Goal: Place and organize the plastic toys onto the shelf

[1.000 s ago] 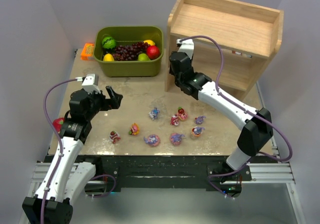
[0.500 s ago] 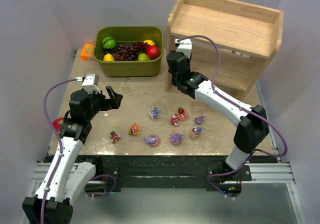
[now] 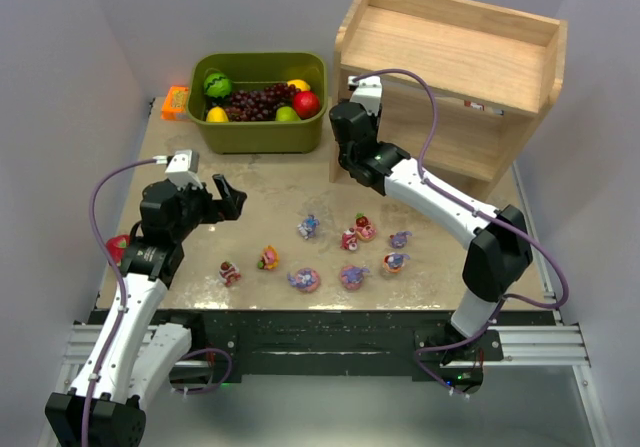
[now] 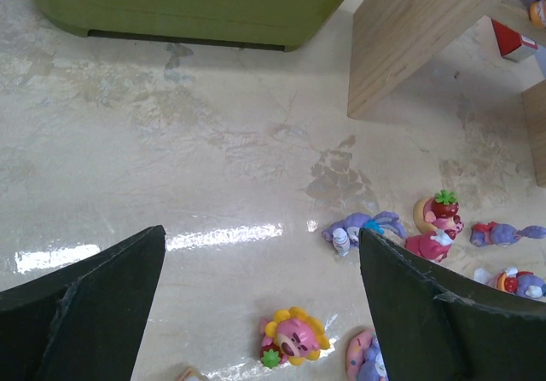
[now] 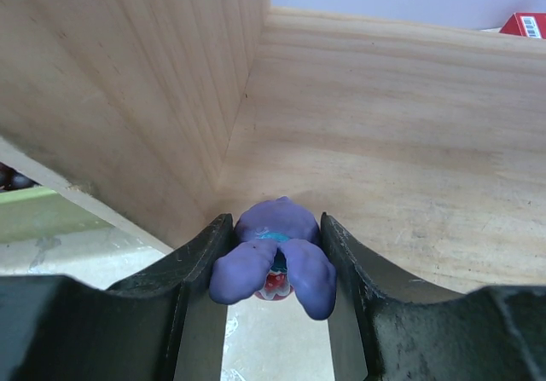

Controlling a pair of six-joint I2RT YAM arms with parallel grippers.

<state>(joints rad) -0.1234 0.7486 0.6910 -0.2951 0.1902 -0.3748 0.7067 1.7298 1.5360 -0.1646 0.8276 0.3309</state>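
Right gripper [image 5: 275,255] is clamped on a blue-purple bunny [image 5: 266,221], at the front left corner of the shelf [image 3: 450,57] lower tier, close to the side board [image 5: 128,100]. I'd push deeper toward the back corner, lower until the base meets wood, then release upright; letting go at the lip risks a tumble onto the tabletop [image 3: 270,187]. The board is smooth bare wood, with room to the right for rows. Left gripper [image 4: 260,249] has its jaws apart and empty over the glossy tabletop. The other toys [image 3: 304,280] are scattered in front of the shelf.
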